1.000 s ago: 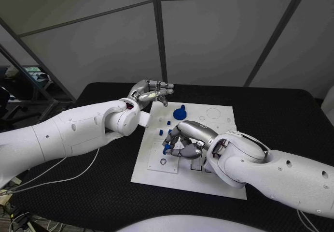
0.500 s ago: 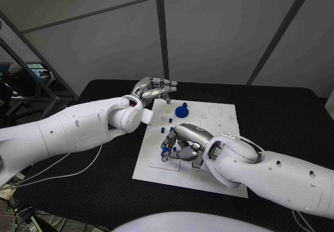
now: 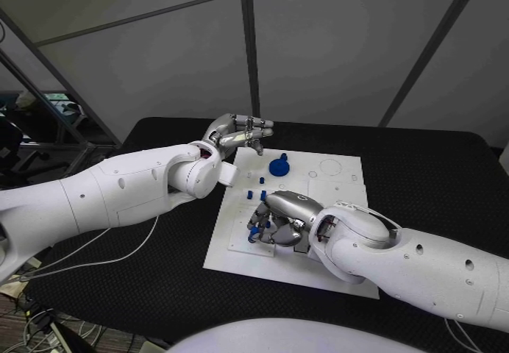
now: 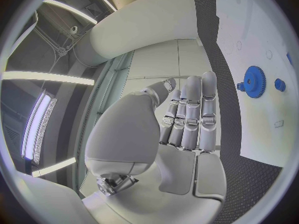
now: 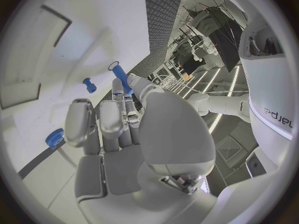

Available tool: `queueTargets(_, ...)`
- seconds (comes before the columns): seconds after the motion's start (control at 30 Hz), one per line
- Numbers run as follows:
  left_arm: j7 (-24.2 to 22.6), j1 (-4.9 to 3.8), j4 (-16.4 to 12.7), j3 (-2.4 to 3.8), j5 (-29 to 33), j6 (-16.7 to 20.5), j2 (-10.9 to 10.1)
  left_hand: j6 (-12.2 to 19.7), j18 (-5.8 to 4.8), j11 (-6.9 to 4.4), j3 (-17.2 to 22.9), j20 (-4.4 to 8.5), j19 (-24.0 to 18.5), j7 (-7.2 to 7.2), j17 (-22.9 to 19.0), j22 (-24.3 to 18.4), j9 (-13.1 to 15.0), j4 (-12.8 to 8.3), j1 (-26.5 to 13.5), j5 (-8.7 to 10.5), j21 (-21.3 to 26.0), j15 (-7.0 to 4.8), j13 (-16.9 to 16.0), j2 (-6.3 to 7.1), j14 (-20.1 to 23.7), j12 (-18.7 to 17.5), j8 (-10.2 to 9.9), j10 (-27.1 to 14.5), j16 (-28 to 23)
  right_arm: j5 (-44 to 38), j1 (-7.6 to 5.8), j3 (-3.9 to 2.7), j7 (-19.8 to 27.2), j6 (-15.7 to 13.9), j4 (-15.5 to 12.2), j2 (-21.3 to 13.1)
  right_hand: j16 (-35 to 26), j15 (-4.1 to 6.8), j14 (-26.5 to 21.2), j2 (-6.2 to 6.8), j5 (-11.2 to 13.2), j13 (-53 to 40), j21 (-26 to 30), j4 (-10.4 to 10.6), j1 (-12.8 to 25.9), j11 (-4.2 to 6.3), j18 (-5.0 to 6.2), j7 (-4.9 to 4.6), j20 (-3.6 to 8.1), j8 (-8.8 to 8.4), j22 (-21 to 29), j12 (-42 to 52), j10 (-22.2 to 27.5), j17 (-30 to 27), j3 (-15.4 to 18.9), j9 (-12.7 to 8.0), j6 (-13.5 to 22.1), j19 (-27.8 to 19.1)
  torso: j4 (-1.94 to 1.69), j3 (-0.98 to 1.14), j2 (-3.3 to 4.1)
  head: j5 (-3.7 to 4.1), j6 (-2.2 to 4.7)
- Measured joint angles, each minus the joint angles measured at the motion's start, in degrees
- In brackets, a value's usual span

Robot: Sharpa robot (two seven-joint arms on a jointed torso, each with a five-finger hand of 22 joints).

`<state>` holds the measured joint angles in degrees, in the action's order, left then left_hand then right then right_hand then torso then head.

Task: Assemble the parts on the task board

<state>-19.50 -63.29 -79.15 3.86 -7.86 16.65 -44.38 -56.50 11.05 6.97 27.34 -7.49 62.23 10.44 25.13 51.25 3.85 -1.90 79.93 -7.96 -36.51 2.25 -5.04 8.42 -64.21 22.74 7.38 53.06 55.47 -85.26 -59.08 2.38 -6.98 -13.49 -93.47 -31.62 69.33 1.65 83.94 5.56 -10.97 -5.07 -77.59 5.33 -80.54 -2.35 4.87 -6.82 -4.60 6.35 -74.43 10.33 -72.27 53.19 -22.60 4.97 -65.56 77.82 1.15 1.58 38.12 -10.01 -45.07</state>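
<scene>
The right hand is low over the near-left part of the white task board, pinching a slim blue peg at its fingertips just beside a small ring-shaped hole. The left hand hovers above the board's far-left corner, fingers curled, holding nothing. A blue gear sits at the board's far side, with small blue pegs between it and the right hand.

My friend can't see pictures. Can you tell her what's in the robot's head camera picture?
The robot's right hand reaches down onto a white task board on a black table, its fingers holding a small blue peg. Its left hand is raised at the board's far edge, holding nothing. A blue gear and other small blue pegs stand on the board.
</scene>
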Motion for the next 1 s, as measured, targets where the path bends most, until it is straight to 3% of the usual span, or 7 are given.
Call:
queueTargets(0.57,0.1,0.00,0.1,0.00,0.0,-0.1,0.2,0.0,0.00,0.23,0.0,0.00,0.0,0.00,-0.1,0.0,0.0,0.0,0.2,0.00,0.0,-0.20,0.0,-0.23,0.2,0.0,0.0,-0.2,0.0,-1.7,-0.08,0.02,-0.4,1.3,1.0,1.0,0.0,0.00,0.0,0.17,0.0,0.0,0.0,-0.1,-0.2,0.00,0.00,-0.13,0.00,0.11,0.0,0.0,0.0,0.0,-0.1,0.0,-0.1,0.0,0.01,-0.01,-0.05,-0.25,-0.17)
queueTargets(1.0,0.1,-0.01,0.0,0.00,0.0,-0.1,0.1,0.0,0.00,0.23,0.0,0.00,0.0,0.00,-0.1,0.0,0.0,0.0,0.2,0.00,0.0,-0.20,0.0,-0.23,0.2,0.3,0.0,-0.2,0.0,-2.7,-0.12,0.93,-0.8,1.4,1.5,1.6,0.0,0.00,0.0,0.25,-0.2,0.0,0.0,-0.1,-0.2,0.00,0.01,-0.14,0.00,0.13,0.0,0.0,0.0,0.0,-0.1,0.0,-0.1,0.0,0.02,-0.04,-0.02,-0.32,-0.24)
